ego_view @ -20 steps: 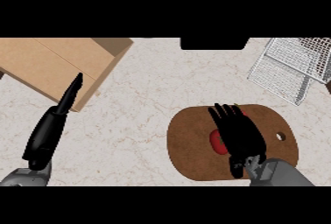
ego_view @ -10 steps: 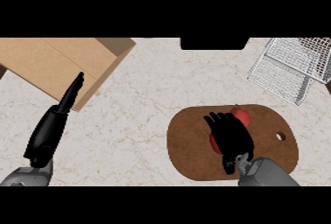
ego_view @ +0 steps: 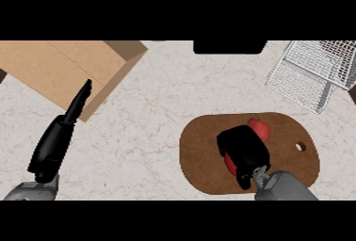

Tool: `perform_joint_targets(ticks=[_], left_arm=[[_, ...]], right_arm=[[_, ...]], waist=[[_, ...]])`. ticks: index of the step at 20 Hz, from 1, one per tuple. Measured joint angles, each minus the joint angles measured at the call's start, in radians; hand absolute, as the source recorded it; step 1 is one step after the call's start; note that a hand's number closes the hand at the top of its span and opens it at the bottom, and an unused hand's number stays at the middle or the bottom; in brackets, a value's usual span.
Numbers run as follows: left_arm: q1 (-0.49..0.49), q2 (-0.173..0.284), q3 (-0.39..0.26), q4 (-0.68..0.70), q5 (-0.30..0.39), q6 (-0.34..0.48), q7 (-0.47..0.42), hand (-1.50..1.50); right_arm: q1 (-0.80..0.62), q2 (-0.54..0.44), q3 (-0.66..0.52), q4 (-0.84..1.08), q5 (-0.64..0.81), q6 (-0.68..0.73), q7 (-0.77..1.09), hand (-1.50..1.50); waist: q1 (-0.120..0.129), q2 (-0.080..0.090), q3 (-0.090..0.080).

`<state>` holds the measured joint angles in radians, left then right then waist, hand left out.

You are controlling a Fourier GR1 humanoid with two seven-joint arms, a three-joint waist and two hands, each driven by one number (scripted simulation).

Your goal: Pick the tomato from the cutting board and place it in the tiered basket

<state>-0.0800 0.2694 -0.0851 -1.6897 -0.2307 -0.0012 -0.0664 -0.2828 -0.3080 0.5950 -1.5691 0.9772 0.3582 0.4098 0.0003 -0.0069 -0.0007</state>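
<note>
A pale marbled desk [ego_view: 160,141] is carrying everything here. The right robot hand [ego_view: 242,151] is lying over the one brown cutting board [ego_view: 208,160], its fingers curling down round the single red tomato [ego_view: 259,128], which is peeking out beneath the palm. The left robot hand [ego_view: 59,136] is resting far to the left, fingers straight and holding nothing (its tips overlapping a cardboard box [ego_view: 62,70]). One wire tiered basket [ego_view: 309,73] is sitting well beyond the right robot hand.

tan box [ego_view: 66,70], black block [ego_view: 230,46], speckled counter [ego_view: 153,122]
</note>
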Motion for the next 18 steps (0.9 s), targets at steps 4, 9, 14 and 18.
perform_joint_targets(ticks=[4,9,14,18], left_arm=[[0.002,0.003,0.021,-0.001,0.003,-0.016,-0.01,0.0],[0.023,0.008,0.046,-0.021,0.007,-0.018,0.001,0.0],[0.059,0.014,0.077,-0.034,0.007,0.002,0.007,0.0],[0.065,0.018,0.083,-0.043,0.013,-0.003,0.014,0.0]], right_arm=[[0.011,-0.002,-0.009,-0.046,0.041,-0.038,-0.04,1.5],[0.051,-0.097,-0.165,-0.096,0.024,-0.093,-0.058,1.5],[0.115,-0.268,-0.502,0.021,-0.057,-0.167,-0.032,1.5],[0.126,-0.397,-0.763,0.152,-0.186,-0.202,-0.109,1.5]], waist=[[-0.001,0.001,0.003],[-0.025,0.001,0.006],[-0.094,0.005,0.011],[-0.094,0.006,0.011]])
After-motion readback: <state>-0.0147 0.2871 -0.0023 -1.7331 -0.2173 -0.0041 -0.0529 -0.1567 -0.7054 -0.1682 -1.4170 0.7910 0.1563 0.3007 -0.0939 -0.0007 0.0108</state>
